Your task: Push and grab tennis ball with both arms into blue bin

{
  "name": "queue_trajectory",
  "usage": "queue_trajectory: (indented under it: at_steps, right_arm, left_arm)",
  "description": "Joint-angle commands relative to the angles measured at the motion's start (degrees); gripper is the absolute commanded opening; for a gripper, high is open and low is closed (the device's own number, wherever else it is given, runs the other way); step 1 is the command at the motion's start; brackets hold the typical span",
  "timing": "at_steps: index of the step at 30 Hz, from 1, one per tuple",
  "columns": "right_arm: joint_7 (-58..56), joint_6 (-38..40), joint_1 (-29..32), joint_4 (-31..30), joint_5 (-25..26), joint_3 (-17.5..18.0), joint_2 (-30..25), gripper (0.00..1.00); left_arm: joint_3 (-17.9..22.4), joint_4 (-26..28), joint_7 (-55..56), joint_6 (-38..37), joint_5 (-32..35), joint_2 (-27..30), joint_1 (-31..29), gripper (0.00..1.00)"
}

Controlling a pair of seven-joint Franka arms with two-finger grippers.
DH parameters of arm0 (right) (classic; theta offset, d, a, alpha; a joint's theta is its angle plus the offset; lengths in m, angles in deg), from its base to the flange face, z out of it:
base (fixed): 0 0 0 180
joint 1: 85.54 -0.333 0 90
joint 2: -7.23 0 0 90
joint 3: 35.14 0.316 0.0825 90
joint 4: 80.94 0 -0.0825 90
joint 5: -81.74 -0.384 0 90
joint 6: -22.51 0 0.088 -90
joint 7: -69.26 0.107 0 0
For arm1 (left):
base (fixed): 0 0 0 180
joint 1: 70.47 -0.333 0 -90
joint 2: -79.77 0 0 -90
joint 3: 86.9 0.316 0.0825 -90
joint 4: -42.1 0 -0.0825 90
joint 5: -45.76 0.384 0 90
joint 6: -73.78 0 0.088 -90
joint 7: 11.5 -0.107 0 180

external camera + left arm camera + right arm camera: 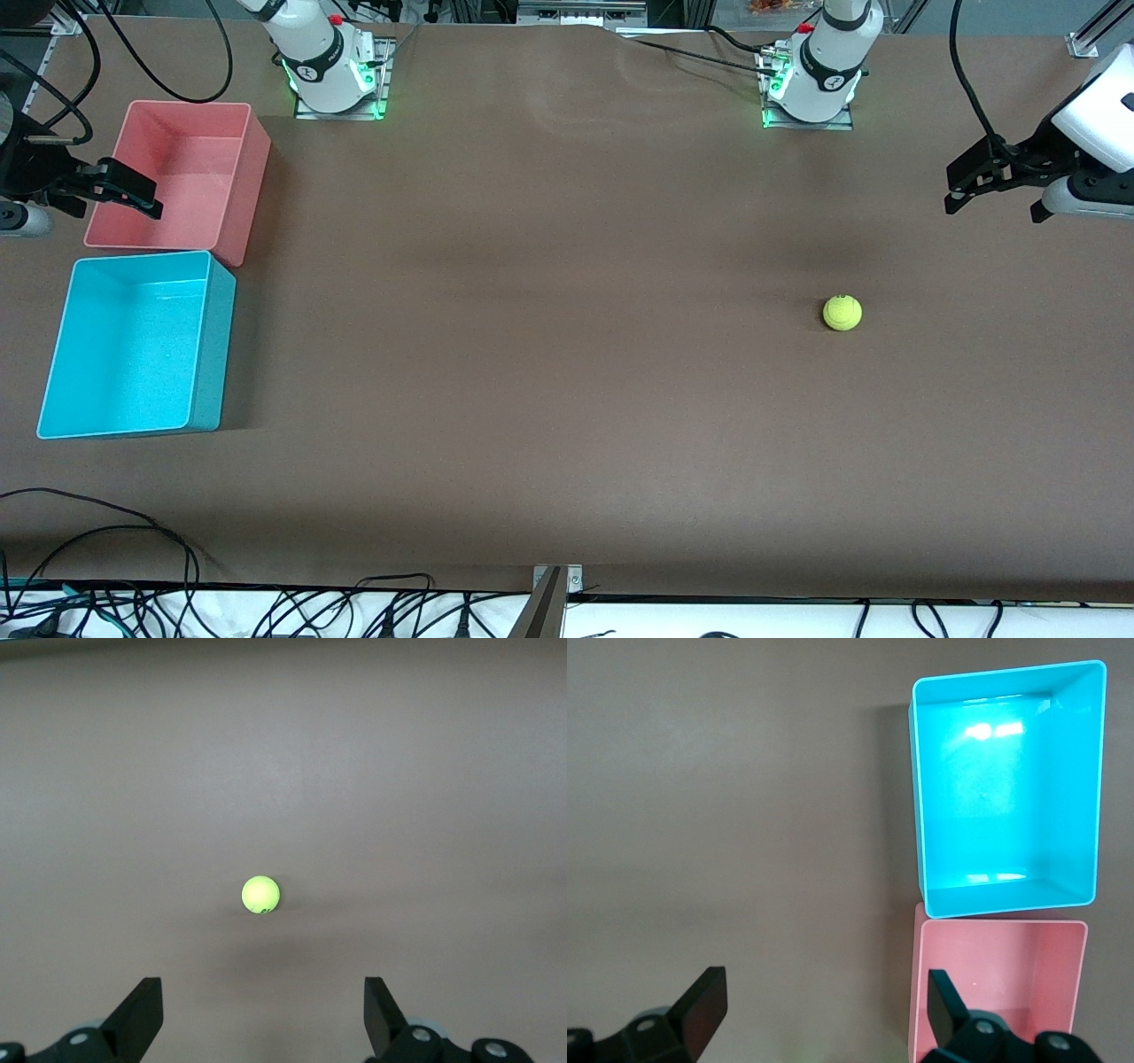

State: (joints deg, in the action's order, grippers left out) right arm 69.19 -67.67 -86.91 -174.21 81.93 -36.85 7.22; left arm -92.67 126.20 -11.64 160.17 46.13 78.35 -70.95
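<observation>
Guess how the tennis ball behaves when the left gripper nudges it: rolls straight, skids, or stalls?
The tennis ball is round and sits free on the flat brown table, so it will likely roll, not skid. Its fuzzy cover probably slows it soon. An off-centre nudge from the open left gripper could send it curving wide of the blue bin.
</observation>
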Motion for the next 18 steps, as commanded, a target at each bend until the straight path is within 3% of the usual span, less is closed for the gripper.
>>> queue_trajectory:
  at_steps: [1,18]
  right_arm:
    - [0.5,0.7,0.0,0.5,-0.9,0.0,-0.4,1.0]
    - [0.5,0.7,-0.1,0.5,-0.9,0.2,-0.5,1.0]
  left_arm:
    - [-0.3,-2.4,0.5,-1.0,-0.8,-1.1,-0.7,1.0]
    - [0.1,-2.4,0.5,-1.0,-0.3,-2.5,-0.9,1.0]
